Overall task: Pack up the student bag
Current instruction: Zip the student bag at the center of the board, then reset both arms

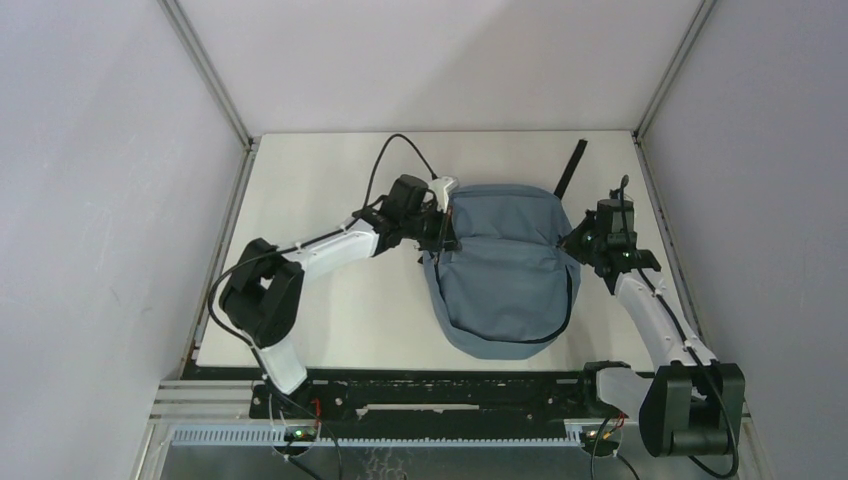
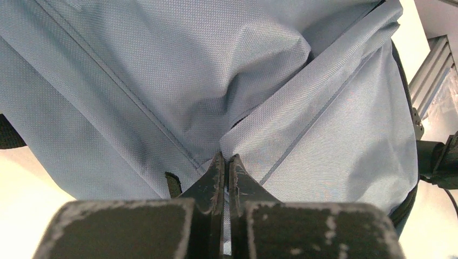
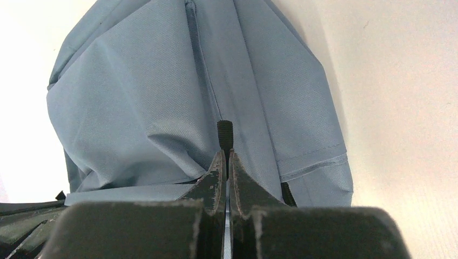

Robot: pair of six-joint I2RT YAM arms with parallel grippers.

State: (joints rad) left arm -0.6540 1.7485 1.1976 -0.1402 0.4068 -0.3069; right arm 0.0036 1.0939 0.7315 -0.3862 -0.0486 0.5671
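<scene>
Top view: student bag (image 1: pixel 505 275) lying flat at middle of surface (image 1: pixel 330 170), being gripped on both sides, with left fingers (image 1: pixel 443 240) at its left edge and right fingers (image 1: pixel 570 243) at its right edge.

Left wrist view: left fingers (image 2: pixel 219 164) being pressed fully together; fold of bag (image 2: pixel 162 70) fabric being pinched between tips.

Right wrist view: right fingers (image 3: pixel 220 162) likewise being held closed; black tab (image 3: pixel 224 134) on bag (image 3: pixel 135 91) seam being pinched at tips.
</scene>
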